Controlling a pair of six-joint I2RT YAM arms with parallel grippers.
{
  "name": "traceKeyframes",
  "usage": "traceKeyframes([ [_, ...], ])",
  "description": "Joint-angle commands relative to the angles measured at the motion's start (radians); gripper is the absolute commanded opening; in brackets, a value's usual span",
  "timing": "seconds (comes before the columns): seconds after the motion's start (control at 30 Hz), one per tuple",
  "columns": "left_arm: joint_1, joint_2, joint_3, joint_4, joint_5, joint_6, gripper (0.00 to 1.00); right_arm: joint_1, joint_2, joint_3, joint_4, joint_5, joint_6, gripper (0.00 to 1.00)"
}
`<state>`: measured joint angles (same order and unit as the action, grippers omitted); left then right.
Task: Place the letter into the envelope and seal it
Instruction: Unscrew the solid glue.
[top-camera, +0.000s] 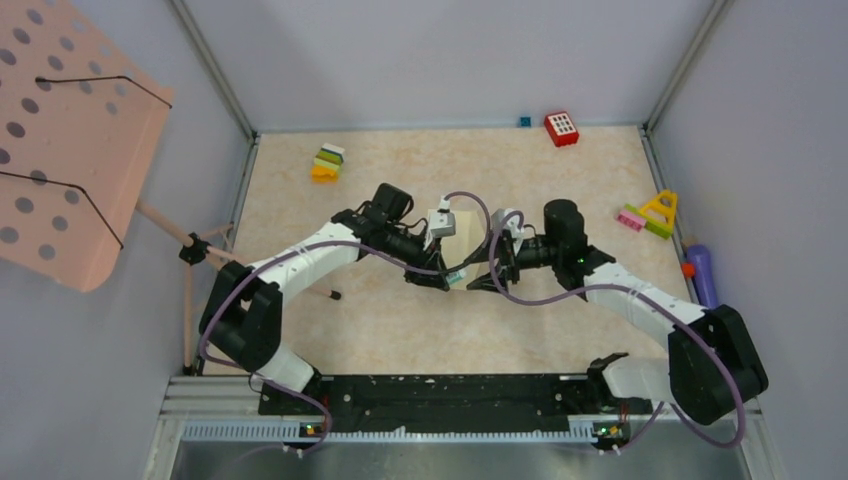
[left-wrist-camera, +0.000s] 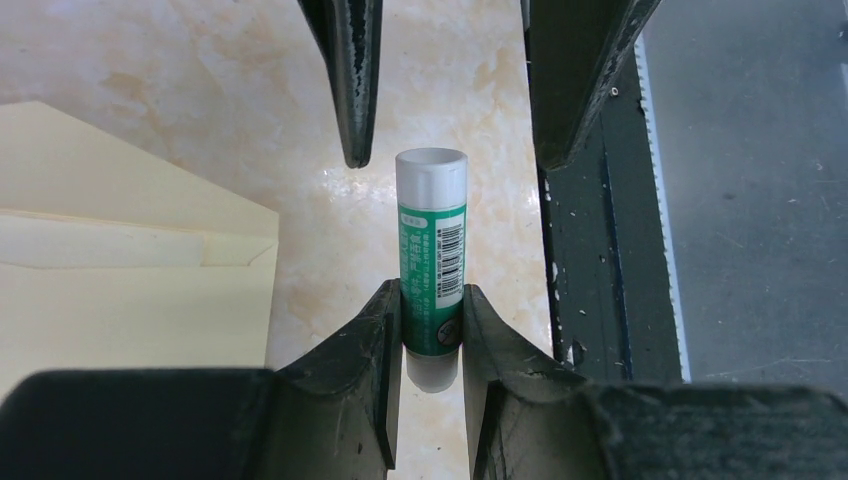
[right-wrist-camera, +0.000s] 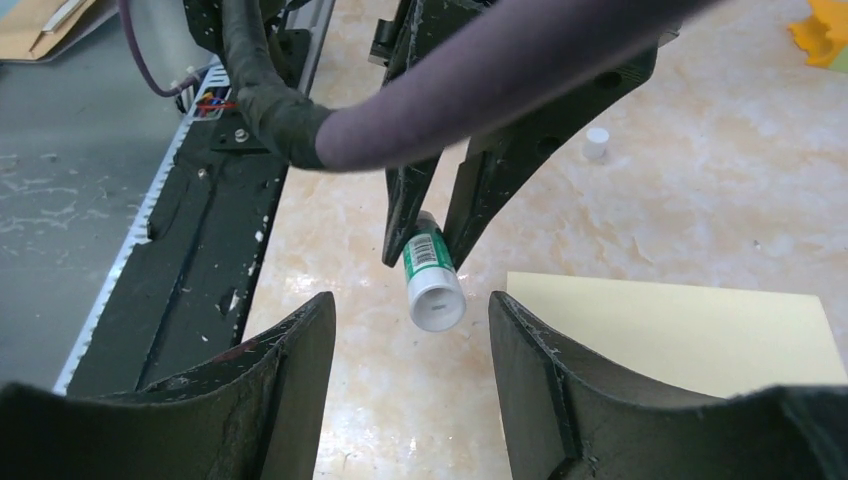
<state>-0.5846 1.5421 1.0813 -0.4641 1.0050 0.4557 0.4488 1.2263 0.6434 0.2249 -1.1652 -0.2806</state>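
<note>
Our left pincer (left-wrist-camera: 432, 300) is clenching a glue stick (left-wrist-camera: 432, 230) beside the envelope (left-wrist-camera: 130, 300).
Our right pincer (right-wrist-camera: 410, 300) is gaping opposite, toy blocks (top-camera: 327, 163) beyond.

Envelope (top-camera: 463, 250): pale yellow paper, rectangular, lying flat on the marbled table (top-camera: 560, 180).
- Top view: just 12 o'clock of the table's centre, only a small patch visible.
- Left wrist view: at 9 o'clock (left-wrist-camera: 130, 280), with a slanted flap edge uppermost, a lighter strip beneath it, then the plain body. Whether the flap is folded shut cannot be told.
- Right wrist view: at 4 o'clock (right-wrist-camera: 680, 330), smooth face, square corner.
</note>
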Motion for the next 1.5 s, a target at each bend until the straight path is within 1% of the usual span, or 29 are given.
traceKeyframes([
  [0.0, -0.003, 0.009, 0.034, -0.053, 0.065, 0.044, 0.00, 0.045, 0.041, 0.035, 0.033, 0.050, -0.055, 0.57],
  [0.13, -0.003, 0.013, 0.034, -0.051, 0.069, 0.044, 0.00, 0.088, 0.055, 0.021, 0.052, 0.075, -0.082, 0.57],
  [0.27, -0.006, 0.022, 0.032, -0.048, 0.068, 0.043, 0.00, 0.103, 0.068, 0.026, 0.064, 0.081, -0.066, 0.56],
  [0.57, -0.015, 0.038, 0.032, -0.039, 0.064, 0.032, 0.00, 0.125, 0.073, 0.020, 0.087, 0.096, -0.054, 0.47],
  [0.97, -0.015, 0.029, 0.028, -0.030, 0.070, 0.027, 0.00, 0.146, 0.102, 0.033, 0.030, 0.102, -0.112, 0.47],
  [1.1, -0.015, 0.025, 0.027, -0.030, 0.072, 0.028, 0.00, 0.149, 0.107, 0.036, 0.019, 0.104, -0.121, 0.44],
  [1.3, -0.014, 0.026, 0.026, -0.030, 0.071, 0.030, 0.00, 0.153, 0.108, 0.039, 0.020, 0.104, -0.119, 0.29],
  [1.4, -0.015, 0.028, 0.027, -0.030, 0.073, 0.030, 0.00, 0.154, 0.109, 0.039, 0.026, 0.101, -0.109, 0.17],
  [1.47, -0.015, 0.029, 0.028, -0.029, 0.073, 0.028, 0.00, 0.156, 0.110, 0.039, 0.029, 0.098, -0.106, 0.12],
])
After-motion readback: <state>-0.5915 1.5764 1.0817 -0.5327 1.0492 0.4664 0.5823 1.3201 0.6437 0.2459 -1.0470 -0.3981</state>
